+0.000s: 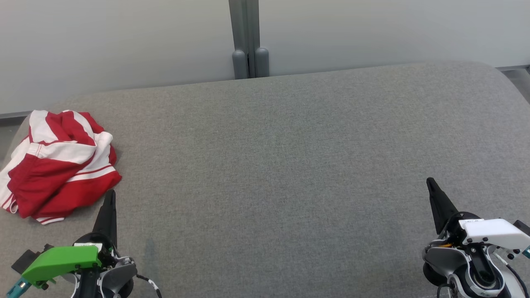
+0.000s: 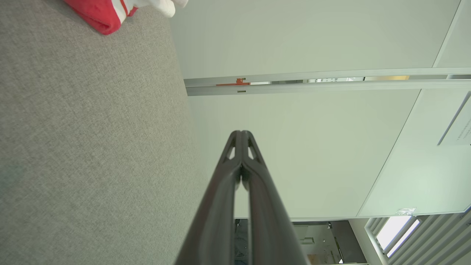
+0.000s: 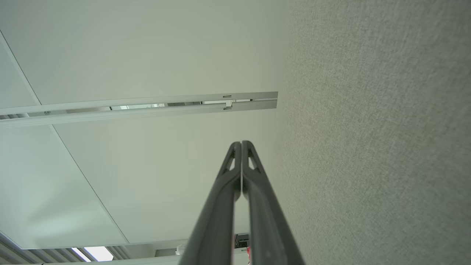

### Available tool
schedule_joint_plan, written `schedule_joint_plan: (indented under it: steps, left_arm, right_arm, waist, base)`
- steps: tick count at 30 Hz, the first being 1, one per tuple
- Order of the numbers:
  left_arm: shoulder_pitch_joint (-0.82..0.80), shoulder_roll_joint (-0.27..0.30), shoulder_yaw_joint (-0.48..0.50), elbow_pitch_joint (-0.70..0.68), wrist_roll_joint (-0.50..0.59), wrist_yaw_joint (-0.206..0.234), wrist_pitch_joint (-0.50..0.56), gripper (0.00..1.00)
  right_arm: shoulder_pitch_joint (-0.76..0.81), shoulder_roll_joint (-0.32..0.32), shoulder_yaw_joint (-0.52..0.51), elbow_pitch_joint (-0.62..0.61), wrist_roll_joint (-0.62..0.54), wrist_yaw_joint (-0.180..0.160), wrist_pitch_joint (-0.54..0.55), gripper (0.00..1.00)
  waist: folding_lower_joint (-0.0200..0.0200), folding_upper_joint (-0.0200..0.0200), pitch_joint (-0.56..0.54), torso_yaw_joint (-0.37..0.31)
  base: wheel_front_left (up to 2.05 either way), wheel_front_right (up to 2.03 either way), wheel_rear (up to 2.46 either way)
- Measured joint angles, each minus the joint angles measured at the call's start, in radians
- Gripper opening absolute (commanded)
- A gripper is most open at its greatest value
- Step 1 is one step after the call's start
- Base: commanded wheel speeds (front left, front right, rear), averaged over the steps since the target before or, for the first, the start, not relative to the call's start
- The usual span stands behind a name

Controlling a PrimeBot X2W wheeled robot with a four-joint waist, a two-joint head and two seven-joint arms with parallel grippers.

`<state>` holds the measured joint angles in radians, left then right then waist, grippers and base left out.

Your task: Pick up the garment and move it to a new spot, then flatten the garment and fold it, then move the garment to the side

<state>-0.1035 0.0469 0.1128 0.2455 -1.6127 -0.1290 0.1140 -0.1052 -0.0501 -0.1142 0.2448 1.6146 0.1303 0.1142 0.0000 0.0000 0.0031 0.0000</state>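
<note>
The garment (image 1: 58, 163) is a crumpled red-and-white striped piece lying at the far left of the grey padded table (image 1: 281, 165), near its left edge. A corner of the garment (image 2: 106, 14) shows at the top left of the left wrist view. My left gripper (image 1: 110, 194) is at the lower left, shut with nothing in it, its tip just below and right of the garment's near hem. In the left wrist view the left gripper (image 2: 241, 133) has its fingers pressed together. My right gripper (image 1: 430, 181) is at the lower right, shut and empty, far from the garment. The right gripper (image 3: 241, 143) also appears closed in the right wrist view.
A pale wall runs behind the table, with a grey post (image 1: 248, 39) at the middle of its far edge. The table's left and right corners are rounded. Grey fabric stretches wide between the two grippers.
</note>
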Motion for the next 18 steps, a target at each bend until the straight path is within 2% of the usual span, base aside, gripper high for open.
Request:
schedule_joint_plan:
  steps: [11, 12, 18]
  left_arm:
    - [0.000, 0.000, 0.000, 0.000, 0.000, 0.000, 0.000, 0.00]
    - [0.001, -0.001, 0.000, 0.003, 0.000, 0.000, 0.000, 1.00]
    - [0.038, -0.008, -0.012, 0.038, 0.000, 0.002, -0.011, 1.00]
  right_arm:
    - [0.000, 0.000, 0.000, 0.000, 0.000, 0.000, 0.000, 0.00]
    - [0.001, 0.000, 0.000, 0.003, 0.000, 0.000, 0.000, 1.00]
    - [0.040, 0.010, 0.008, 0.036, -0.002, -0.002, -0.011, 1.00]
  waist:
    - [0.0000, 0.0000, 0.000, 0.000]
    - [0.0000, 0.0000, 0.000, 0.000]
    - [0.0000, 0.0000, 0.000, 0.000]
  base:
    - [0.00, 0.00, 0.00]
    - [0.00, 0.00, 0.00]
    - [0.00, 0.00, 0.00]
